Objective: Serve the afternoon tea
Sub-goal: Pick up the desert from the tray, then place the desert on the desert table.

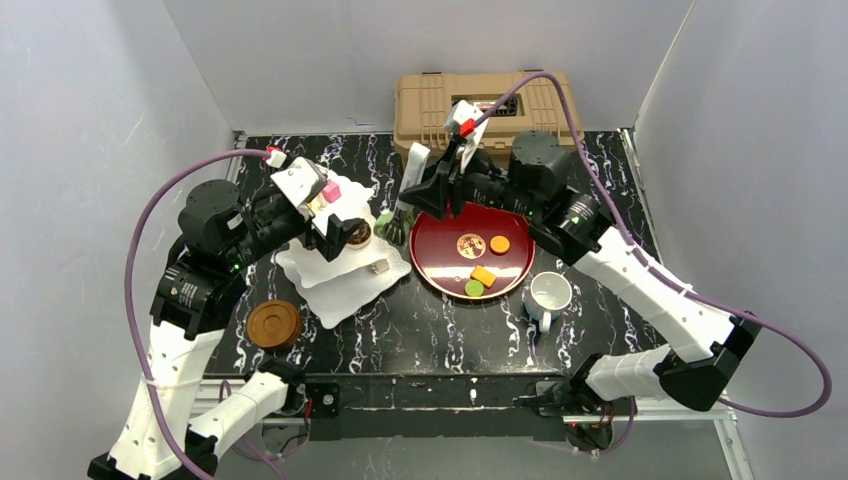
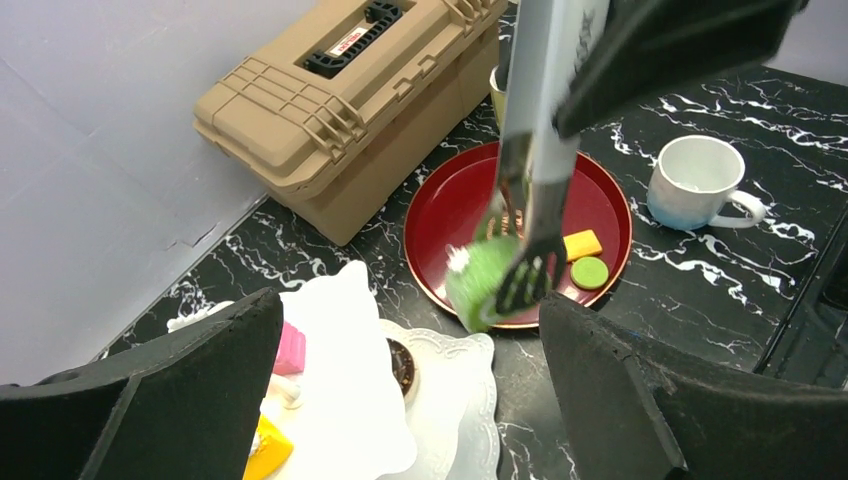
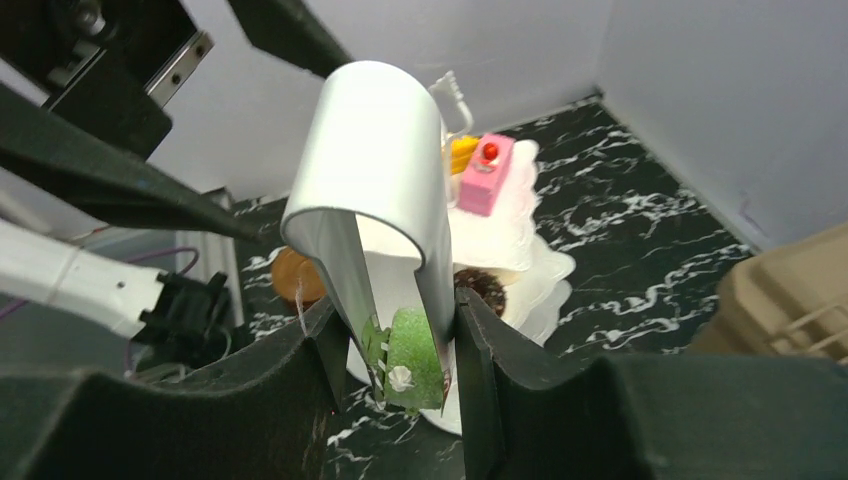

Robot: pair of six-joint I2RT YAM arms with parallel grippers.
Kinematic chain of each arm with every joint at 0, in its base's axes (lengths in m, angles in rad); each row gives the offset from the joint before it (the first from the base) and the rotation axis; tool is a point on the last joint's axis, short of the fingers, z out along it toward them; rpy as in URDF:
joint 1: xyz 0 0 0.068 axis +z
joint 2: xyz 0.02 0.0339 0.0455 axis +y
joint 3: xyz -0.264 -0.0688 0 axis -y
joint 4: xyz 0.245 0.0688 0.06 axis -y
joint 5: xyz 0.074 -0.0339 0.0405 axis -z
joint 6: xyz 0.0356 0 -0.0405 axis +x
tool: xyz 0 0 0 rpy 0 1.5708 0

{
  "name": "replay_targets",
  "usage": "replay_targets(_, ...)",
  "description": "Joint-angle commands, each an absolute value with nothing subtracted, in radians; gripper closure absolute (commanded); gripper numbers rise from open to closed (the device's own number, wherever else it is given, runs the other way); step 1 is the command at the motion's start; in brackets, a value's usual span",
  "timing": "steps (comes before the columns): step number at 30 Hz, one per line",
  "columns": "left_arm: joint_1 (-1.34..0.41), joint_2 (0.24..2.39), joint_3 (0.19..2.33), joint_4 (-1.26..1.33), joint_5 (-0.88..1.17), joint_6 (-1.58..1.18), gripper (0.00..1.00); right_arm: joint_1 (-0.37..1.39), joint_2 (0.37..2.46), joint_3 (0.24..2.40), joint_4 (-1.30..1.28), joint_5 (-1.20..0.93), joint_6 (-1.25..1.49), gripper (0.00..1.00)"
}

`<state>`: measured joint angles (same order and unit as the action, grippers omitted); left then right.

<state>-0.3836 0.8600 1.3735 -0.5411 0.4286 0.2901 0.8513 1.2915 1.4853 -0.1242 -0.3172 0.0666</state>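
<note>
**Green roll in the tongs, between stand and tray**

Far to the left claw's own left, near the table's front, a brown coaster (image 1: 274,323) lies alone on the black marbled table (image 1: 440,330). The left claw (image 2: 410,310) hangs over the white three-tier stand (image 1: 345,290) with its fingers (image 2: 190,390) spread wide and nothing between them. Below it on the stand sit a pink cake (image 2: 290,350), a dark brown pastry (image 2: 402,366) and a yellow piece (image 2: 264,450).

Ahead of that claw and to its right, the right claw (image 3: 398,305) is clenched on a pair of white tongs (image 3: 375,150), its fingers (image 3: 300,390) pressing both blades. The green roll (image 3: 415,355) is pinched between the tong tips, just below this claw and just beside the stand's right edge. Whether it touches the table cannot be told. The open left claw and the stand's upper tiers crowd in close on the roll's left.

To the right of the right claw lies the dark red tray (image 1: 430,262), bearing an orange cake (image 1: 499,243), a yellow cake (image 1: 483,276) and a green disc (image 1: 474,288). Behind the claw stands the tan case (image 1: 440,100). Nearer the arms' bases, off the tray's right rim, stands the white mug (image 1: 549,293).
</note>
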Motion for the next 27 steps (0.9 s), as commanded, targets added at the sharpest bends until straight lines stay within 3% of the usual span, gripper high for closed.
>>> replay_targets(1,-0.386,0.855,1.380,-0.514,0.426,0.278,0.02,0.897,1.298,1.565,-0.171,-0.441,0.083,0.90)
replay_targets(8,-0.385,0.849,1.381,-0.516,0.445,0.271,0.02,1.024,1.317,1.521,-0.171,-0.309,0.049,0.90)
replay_targets(18,-0.385,0.857,1.413,-0.535,0.469,0.275,0.02,1.228,1.347,1.245,0.297,0.088,0.012,0.95)
replay_targets(27,-0.385,0.847,1.411,-0.541,0.477,0.292,0.02,1.305,1.386,1.152,0.542,0.275,-0.027,0.96)
